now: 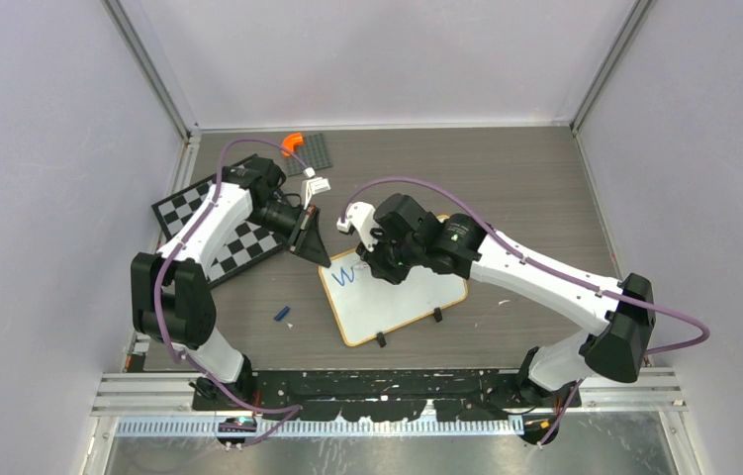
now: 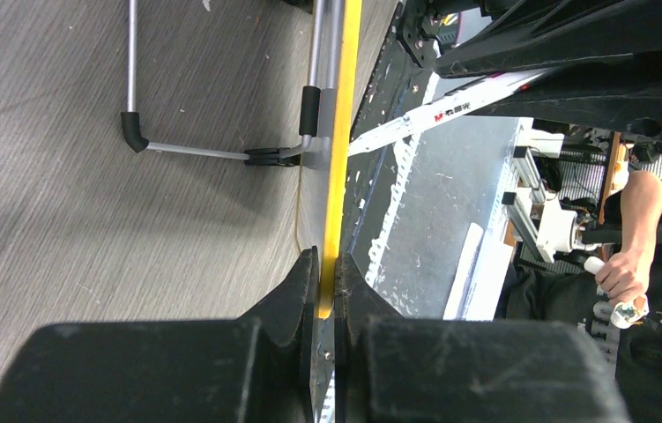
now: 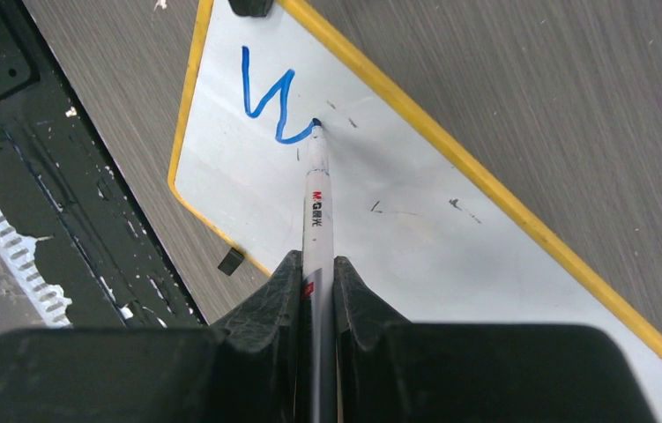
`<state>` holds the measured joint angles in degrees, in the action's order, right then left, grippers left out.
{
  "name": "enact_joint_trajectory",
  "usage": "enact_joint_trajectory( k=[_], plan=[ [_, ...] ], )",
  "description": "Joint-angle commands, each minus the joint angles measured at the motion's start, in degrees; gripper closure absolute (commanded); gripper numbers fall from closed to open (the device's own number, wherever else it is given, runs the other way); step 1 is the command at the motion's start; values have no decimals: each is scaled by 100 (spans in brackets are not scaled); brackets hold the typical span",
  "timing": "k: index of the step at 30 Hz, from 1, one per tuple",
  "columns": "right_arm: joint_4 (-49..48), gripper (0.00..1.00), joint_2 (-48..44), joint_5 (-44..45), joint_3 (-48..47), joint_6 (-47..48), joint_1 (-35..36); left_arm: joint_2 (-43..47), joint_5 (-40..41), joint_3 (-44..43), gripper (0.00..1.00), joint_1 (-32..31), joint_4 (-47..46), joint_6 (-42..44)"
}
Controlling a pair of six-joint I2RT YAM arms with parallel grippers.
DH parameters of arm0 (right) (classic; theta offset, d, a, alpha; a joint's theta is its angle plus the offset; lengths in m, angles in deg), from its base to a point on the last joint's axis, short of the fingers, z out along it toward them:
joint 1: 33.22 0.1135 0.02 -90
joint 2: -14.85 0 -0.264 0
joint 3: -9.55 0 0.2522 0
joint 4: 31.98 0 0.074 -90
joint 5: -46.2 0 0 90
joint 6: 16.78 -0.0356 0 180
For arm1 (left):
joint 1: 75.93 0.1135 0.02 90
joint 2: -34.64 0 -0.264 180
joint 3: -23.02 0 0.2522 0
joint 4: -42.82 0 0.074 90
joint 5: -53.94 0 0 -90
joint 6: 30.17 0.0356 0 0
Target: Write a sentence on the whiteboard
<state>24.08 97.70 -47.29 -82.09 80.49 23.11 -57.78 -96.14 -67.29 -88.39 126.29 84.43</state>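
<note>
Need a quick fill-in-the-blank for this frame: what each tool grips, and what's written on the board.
1. The right tool is shut on a ____.
2. The only letter on the whiteboard is a blue ____.
3. The left tool clamps the whiteboard's ____ rim.

Missing words: marker; W; yellow.

Top view overhead, looking down; wrist views close-up; all share whiteboard [image 1: 407,302].
</note>
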Motion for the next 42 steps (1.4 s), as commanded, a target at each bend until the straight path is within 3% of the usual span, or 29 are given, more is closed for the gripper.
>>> enact_joint_trajectory(
  k=[1, 18, 35, 42],
  plan=[
    [-14, 100, -189, 111, -297, 81, -52, -23, -41, 24, 100, -1, 25, -8],
    [192, 100, -887, -476, 462, -7, -44, -10, -13, 37, 100, 1, 2, 32],
    [-338, 100, -847, -799, 663, -402, -281, -18, -32, 61, 100, -10, -14, 43],
    [-431, 100, -657, -538, 570, -458, -281, -8, -40, 68, 100, -20, -11, 45]
  ],
)
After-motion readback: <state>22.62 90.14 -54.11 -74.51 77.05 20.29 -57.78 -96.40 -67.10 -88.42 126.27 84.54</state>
